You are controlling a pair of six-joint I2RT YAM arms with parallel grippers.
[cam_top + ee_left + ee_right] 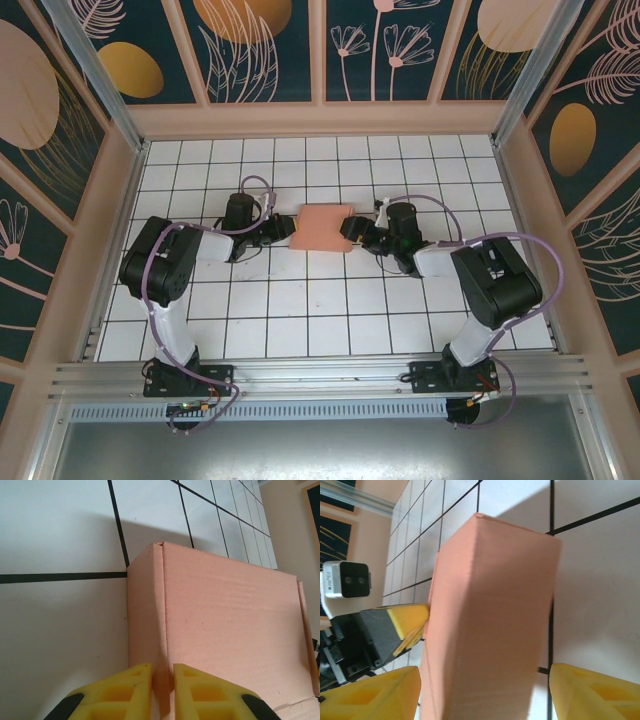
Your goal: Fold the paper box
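Note:
The paper box (322, 228) is a salmon-pink closed-looking rectangular box lying on the white tiled table between my two grippers. My left gripper (287, 232) is at its left end; in the left wrist view its yellow fingers (135, 687) are shut on a thin upright edge of the box (225, 610). My right gripper (350, 230) is at the right end. In the right wrist view the box (490, 605) runs between its widely spread fingers (590, 690), with a sliver of table showing beside the right finger. The left gripper's yellow fingertip (410, 615) shows against the box's far end.
The white tiled table (300, 320) stretches out on all sides of the box. Pink-framed patterned walls (320, 118) close in the back and both sides. An aluminium rail (320, 375) with the arm bases runs along the near edge.

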